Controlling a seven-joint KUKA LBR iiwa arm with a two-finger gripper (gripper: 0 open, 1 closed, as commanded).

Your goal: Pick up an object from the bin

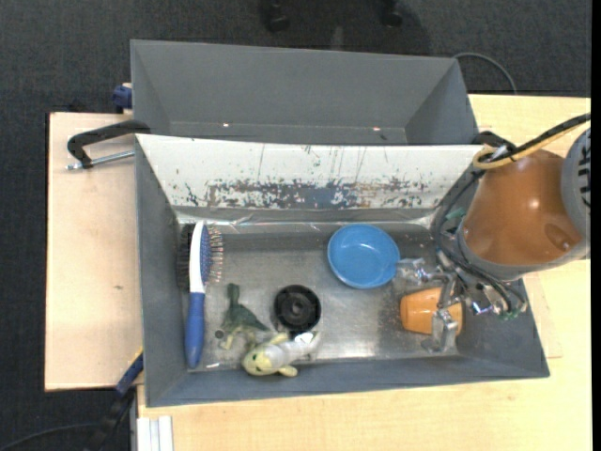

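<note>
The pincer (439,325) is low in the near right corner of the grey metal bin (158,280), under the arm's orange wrist cover (518,216). Whether it is open or closed cannot be told from this angle. Touching it, or just beside it on the side away from the arm, lies a small orange rounded plastic piece (418,310), the thing nearest to it and most likely the one to take. I cannot tell whether that piece is already gripped.

To do this step well, the pincer should sit squarely across the orange piece before it closes, low enough to grip its body and not only its top edge. A rounded, smooth thing can squirt out sideways. The bin's wall is close behind, so the closing and the lift should go straight, without dragging along the metal.

Farther from the pincer, toward the back wall, a round blue plastic bowl (362,256) stands clear of the lift path. Well apart, across the floor, are a black round disc (297,306), a yellow-and-white soft toy (272,355), a small green figure (239,319) and a long blue-and-white brush (197,294). None needs touching.
</note>
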